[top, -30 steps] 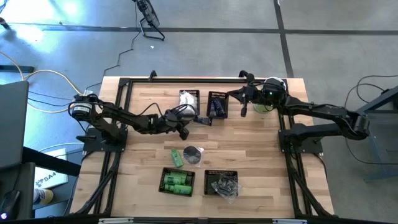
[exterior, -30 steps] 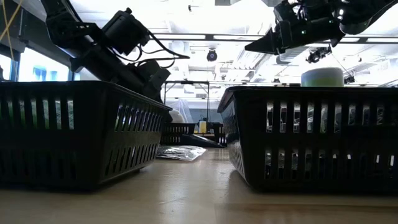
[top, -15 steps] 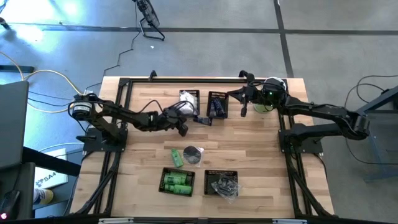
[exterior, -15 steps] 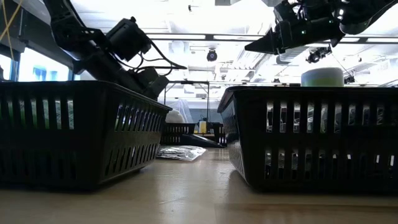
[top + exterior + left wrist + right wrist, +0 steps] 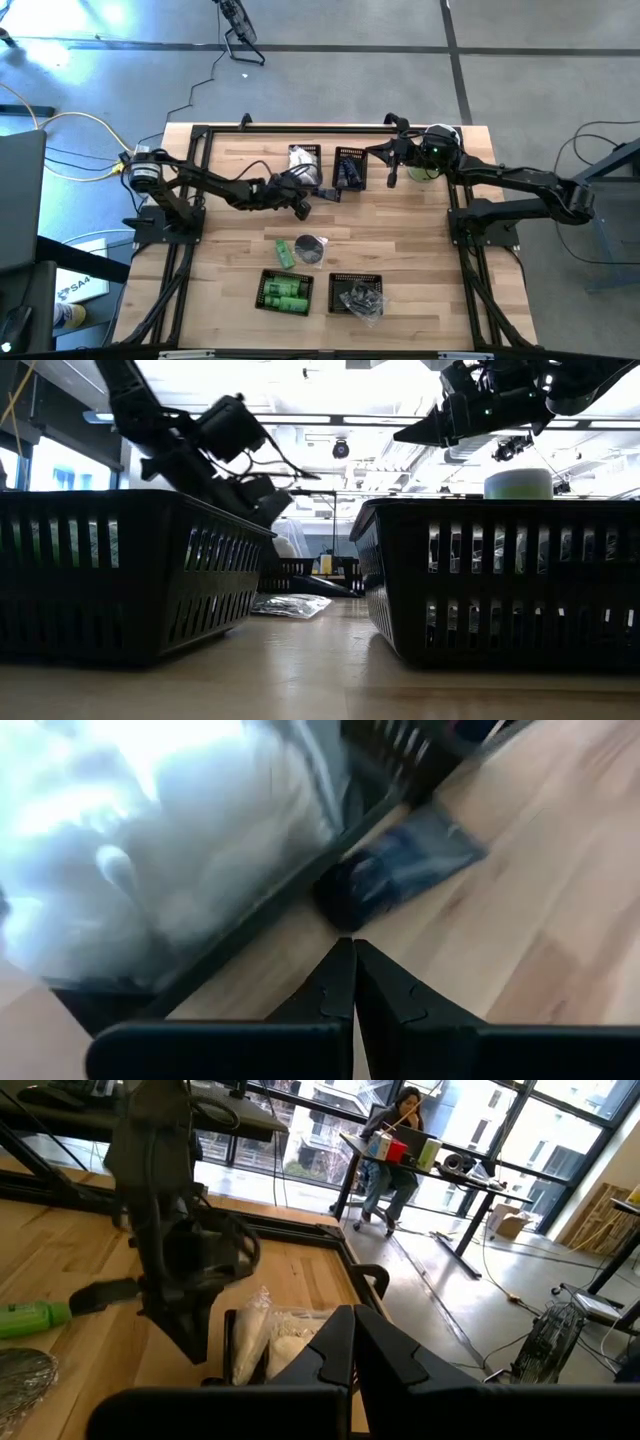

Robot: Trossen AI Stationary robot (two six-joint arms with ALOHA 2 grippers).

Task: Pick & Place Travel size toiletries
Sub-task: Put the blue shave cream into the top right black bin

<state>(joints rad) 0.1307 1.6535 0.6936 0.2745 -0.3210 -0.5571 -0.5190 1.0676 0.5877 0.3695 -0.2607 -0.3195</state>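
A dark blue-black piece (image 5: 328,193) (image 5: 400,875) lies flat on the wood beside the far basket of white packets (image 5: 304,160) (image 5: 180,840). My left gripper (image 5: 301,210) (image 5: 352,945) is shut, slants down, and its tips stand just short of that piece's end. A green bottle (image 5: 284,253) and a grey disc (image 5: 311,249) lie loose mid-table. My right gripper (image 5: 392,176) (image 5: 352,1315) is shut and empty, held high and level at the far right, beside the far basket of dark pieces (image 5: 350,168).
Two black mesh baskets stand near the front edge, one with green bottles (image 5: 285,291) and one with clear-wrapped bits (image 5: 357,297). A tall pale-green cylinder with a white lid (image 5: 518,483) stands at the far right under my right arm. Bare wood lies between the basket rows.
My left gripper has gone a little toward the table's right edge and slightly down, nearing the dark blue-black piece. The piece has stayed where it was.
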